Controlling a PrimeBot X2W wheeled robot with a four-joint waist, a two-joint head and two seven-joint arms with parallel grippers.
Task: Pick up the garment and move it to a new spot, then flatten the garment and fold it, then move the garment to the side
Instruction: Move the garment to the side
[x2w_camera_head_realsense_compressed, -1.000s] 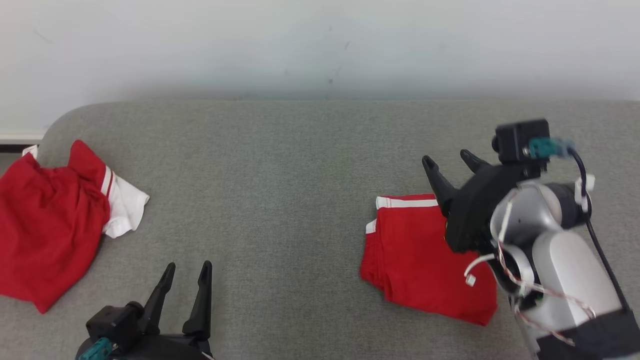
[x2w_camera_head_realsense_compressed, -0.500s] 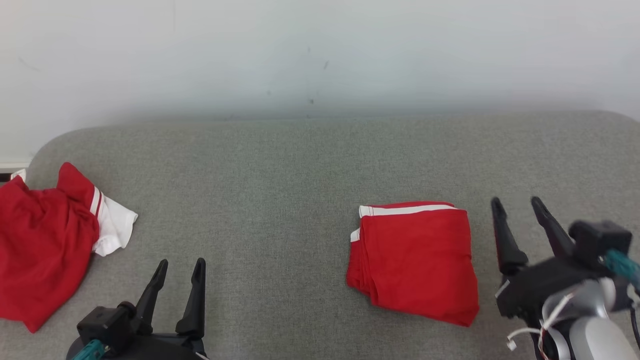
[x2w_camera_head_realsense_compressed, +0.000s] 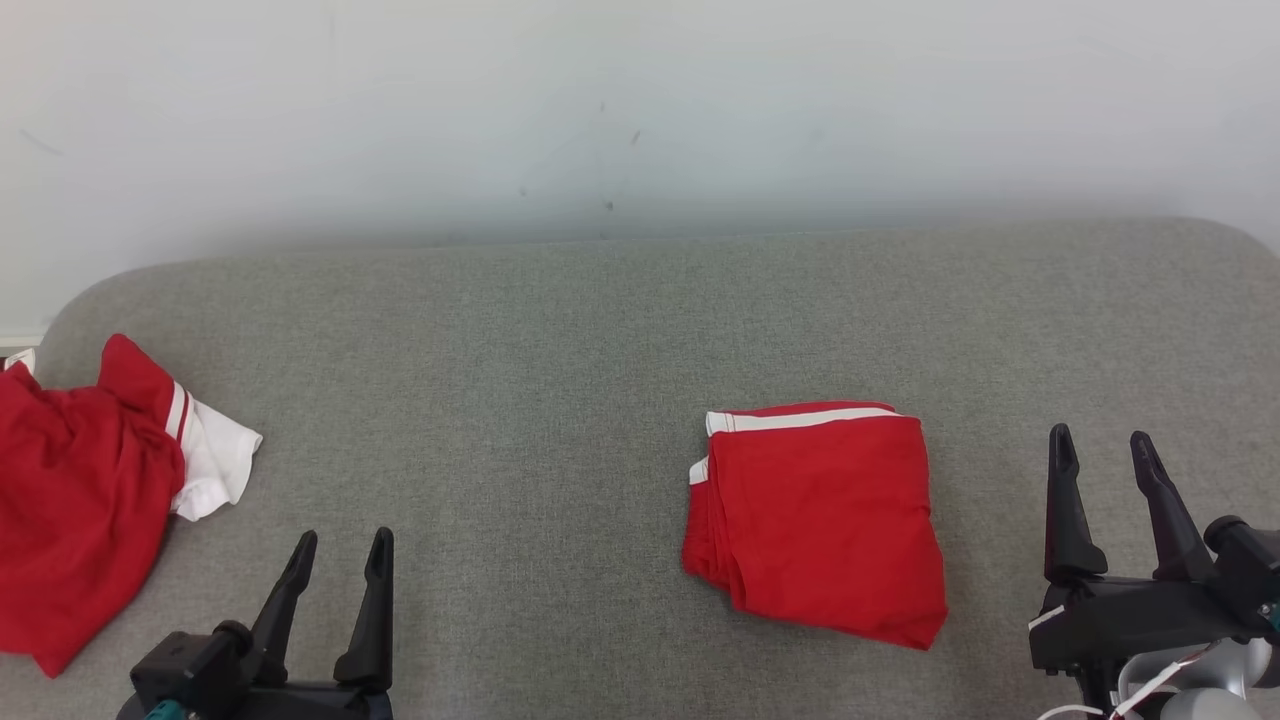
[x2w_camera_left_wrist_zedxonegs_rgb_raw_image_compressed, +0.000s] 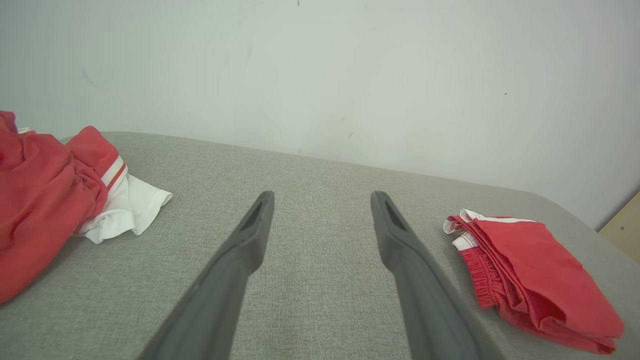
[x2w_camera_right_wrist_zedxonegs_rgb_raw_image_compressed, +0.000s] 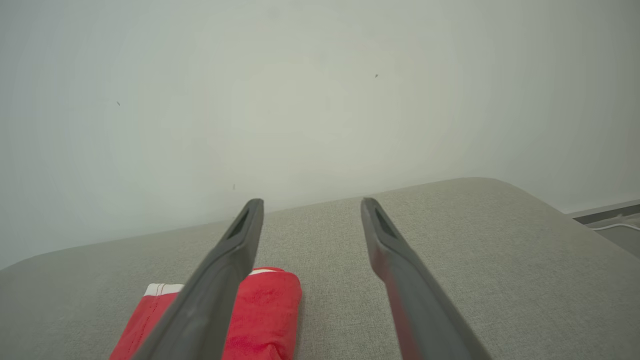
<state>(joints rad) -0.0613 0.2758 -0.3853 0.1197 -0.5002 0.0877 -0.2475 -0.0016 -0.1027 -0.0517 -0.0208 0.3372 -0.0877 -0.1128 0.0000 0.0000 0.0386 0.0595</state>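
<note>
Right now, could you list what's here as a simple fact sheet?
surface: grey cushion, against a pale wall
folded garment: red, white trim, lying flat on the right
crumpled garment: red and white, at the far left edge
left gripper: open, holding nothing
right gripper: open, holding nothing, to the right of the folded garment, not touching it

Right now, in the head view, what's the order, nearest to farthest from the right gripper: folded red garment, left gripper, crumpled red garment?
From the right gripper:
1. folded red garment, just to its left.
2. left gripper, lower left.
3. crumpled red garment, far left edge.
</note>
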